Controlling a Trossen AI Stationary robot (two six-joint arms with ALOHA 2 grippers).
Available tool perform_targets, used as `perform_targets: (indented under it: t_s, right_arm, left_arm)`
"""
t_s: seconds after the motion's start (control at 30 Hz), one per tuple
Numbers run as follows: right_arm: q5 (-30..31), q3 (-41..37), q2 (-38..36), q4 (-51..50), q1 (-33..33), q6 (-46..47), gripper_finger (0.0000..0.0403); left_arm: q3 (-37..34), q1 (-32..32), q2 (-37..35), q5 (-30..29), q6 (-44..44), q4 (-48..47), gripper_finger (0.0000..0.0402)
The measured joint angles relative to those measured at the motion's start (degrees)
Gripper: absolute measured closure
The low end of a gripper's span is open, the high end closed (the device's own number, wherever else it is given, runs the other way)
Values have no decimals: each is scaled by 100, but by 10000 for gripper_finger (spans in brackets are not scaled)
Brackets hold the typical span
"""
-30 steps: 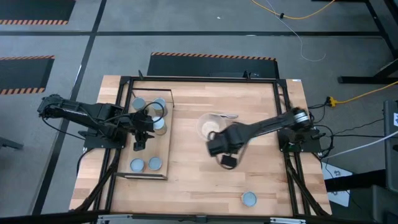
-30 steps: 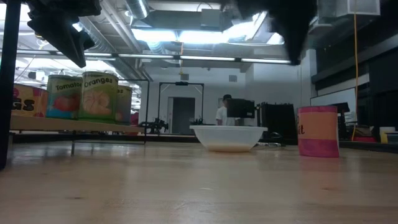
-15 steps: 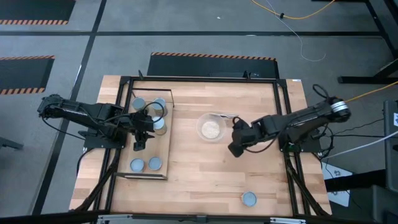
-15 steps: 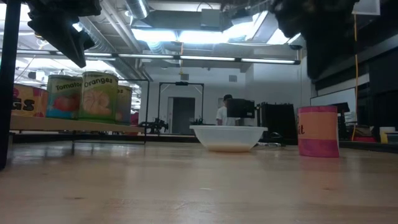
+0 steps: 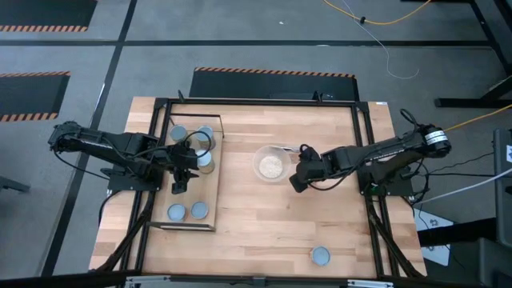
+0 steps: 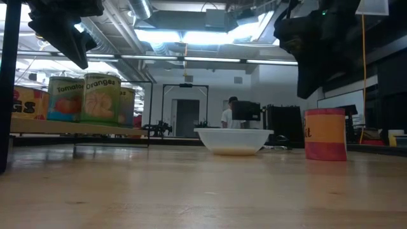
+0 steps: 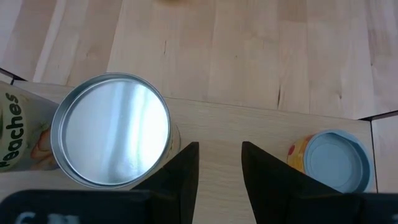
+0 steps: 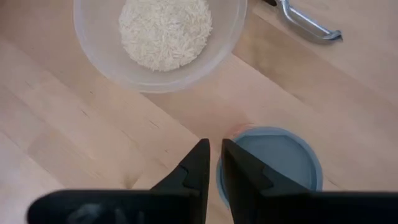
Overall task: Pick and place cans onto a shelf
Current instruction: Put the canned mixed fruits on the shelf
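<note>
Overhead, the left gripper (image 5: 178, 182) hangs above the rectangular light-wood shelf with a thin black wire frame (image 5: 210, 194) at the table's left side. Its two dark fingers (image 7: 177, 177) stand a little apart with nothing between them; bare shelf wood shows through the gap. Just beside them stands a silvery-topped can, with a pale "Peaches" can behind it, and farther off on the same board a yellow-sided can with a blue-grey lid (image 7: 334, 159).

More round-topped cans cluster at the shelf's far end (image 5: 190, 142), and two sit side by side at its near end (image 5: 186, 212). From table height, a green "Tomato" can (image 6: 65, 98) and a green "Oranges" can (image 6: 100, 98) stand upright on the shelf.

Meanwhile the right gripper (image 5: 294, 182) hovers over the middle of the table, just beside the clear round bowl of pale grains (image 5: 272, 165). Its fingers (image 8: 198, 165) are nearly pressed together and empty. Below them a pink-sided can with a blue-grey lid (image 8: 273, 163) stands upright on the tabletop, near the bowl and a thin silver utensil (image 8: 308, 23).

One more can (image 5: 320, 255) stands alone near the table's front edge.
</note>
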Motion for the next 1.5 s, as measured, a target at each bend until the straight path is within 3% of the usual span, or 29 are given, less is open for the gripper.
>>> perform_targets:
  t_s: [1.5]
  right_arm:
    - [5,2,557,-181,4,-13,356]
  left_arm:
    - [0,1,0,2,-12,-1,288]
